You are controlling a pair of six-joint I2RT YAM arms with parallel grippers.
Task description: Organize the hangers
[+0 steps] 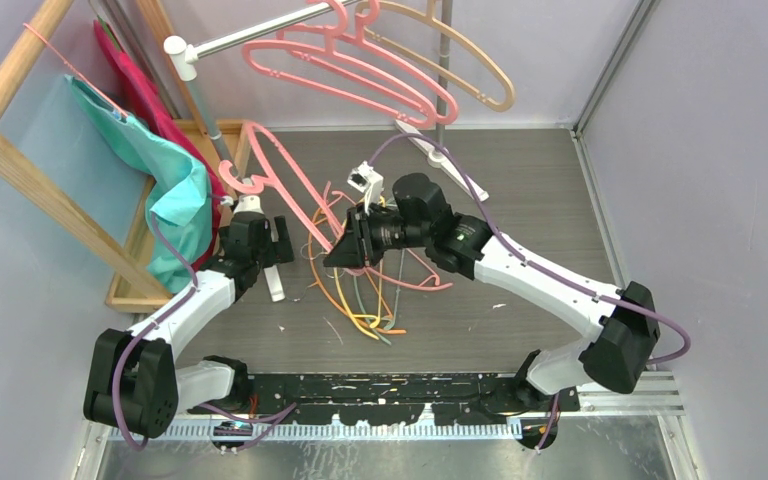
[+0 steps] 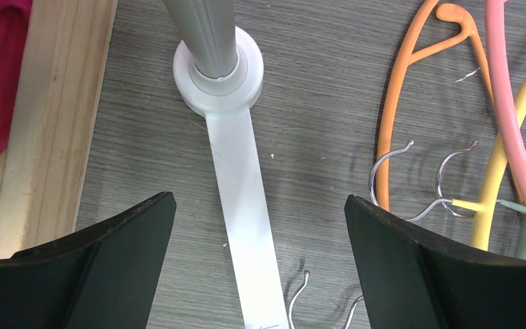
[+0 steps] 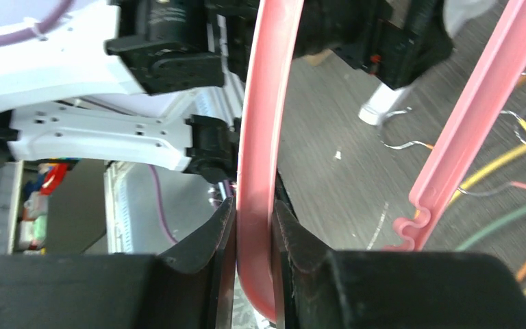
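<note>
My right gripper [image 1: 345, 247] is shut on a thick pink hanger [image 1: 282, 172] and holds it tilted above the table, its hook toward the left arm. In the right wrist view the jaws [image 3: 253, 205] clamp that hanger's edge [image 3: 260, 123], and its other arm [image 3: 472, 116] runs to the right. Two thick pink hangers [image 1: 340, 75] and a beige one [image 1: 475, 72] hang on the silver rail. Thin orange [image 2: 390, 116], yellow [image 2: 498, 164], pink [image 2: 505, 96] and grey-green hangers lie piled on the table [image 1: 370, 295]. My left gripper [image 1: 272, 250] is open and empty [image 2: 259, 200] over the stand's white foot.
The rail stand's white base [image 2: 218, 72] and flat foot [image 2: 246, 219] lie under my left gripper. A wooden frame [image 1: 20, 165] stands at the left, with teal cloth [image 1: 175, 185] on a thin pink hanger and magenta cloth. Walls close in the back and right.
</note>
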